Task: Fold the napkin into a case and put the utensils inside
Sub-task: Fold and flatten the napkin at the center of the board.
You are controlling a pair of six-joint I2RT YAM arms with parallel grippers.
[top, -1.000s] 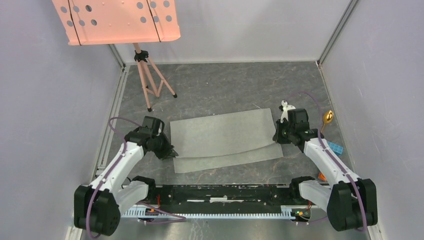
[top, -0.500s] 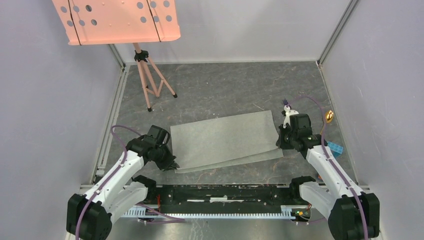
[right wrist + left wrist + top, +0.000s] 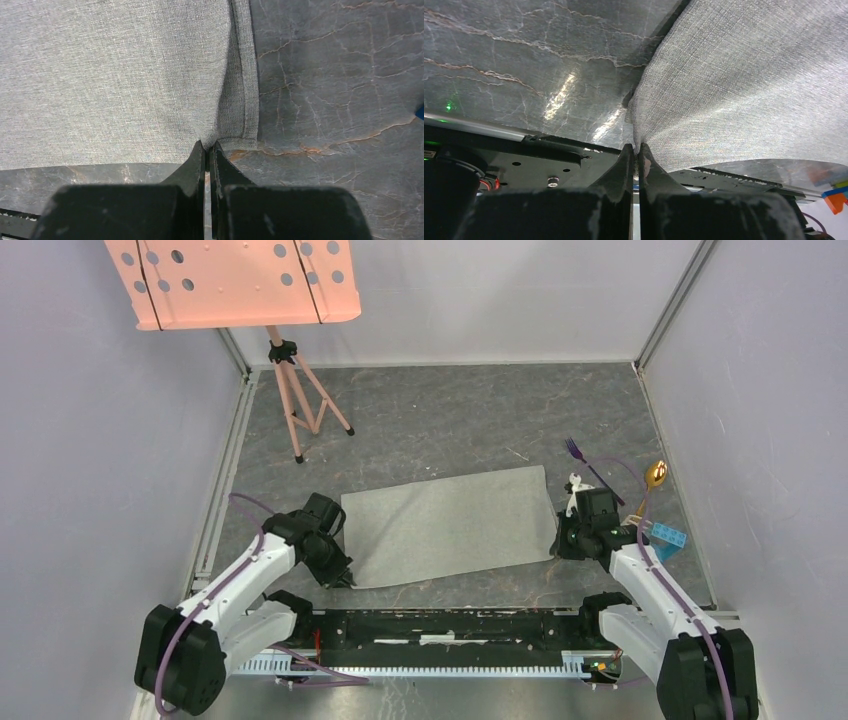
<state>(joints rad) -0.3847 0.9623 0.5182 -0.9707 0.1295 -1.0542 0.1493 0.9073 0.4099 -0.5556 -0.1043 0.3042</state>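
Back left: salmon-pink perforated panel (image 3: 232,280) on tripod stand (image 3: 295,400), well apart from the rest. Next, left gripper (image 3: 342,577) low at near-left corner of napkin (image 3: 450,525), clenched on that corner. In left wrist view, fingertips (image 3: 625,160) pressed together with grey weave pinched between them, corner raised off marbled table (image 3: 450,410). Napkin at table centre, spread wide, long side running left to right. At near-right corner, right gripper (image 3: 563,540) likewise clamped on napkin. In right wrist view, jaws closed on near edge, with narrow strip of a lower layer showing past upper layer's right edge. Further right, purple fork (image 3: 588,462) and gold-bowled spoon (image 3: 654,476) lying on table, near each other, both apart from napkin. Blue block (image 3: 668,537) just beside right arm.
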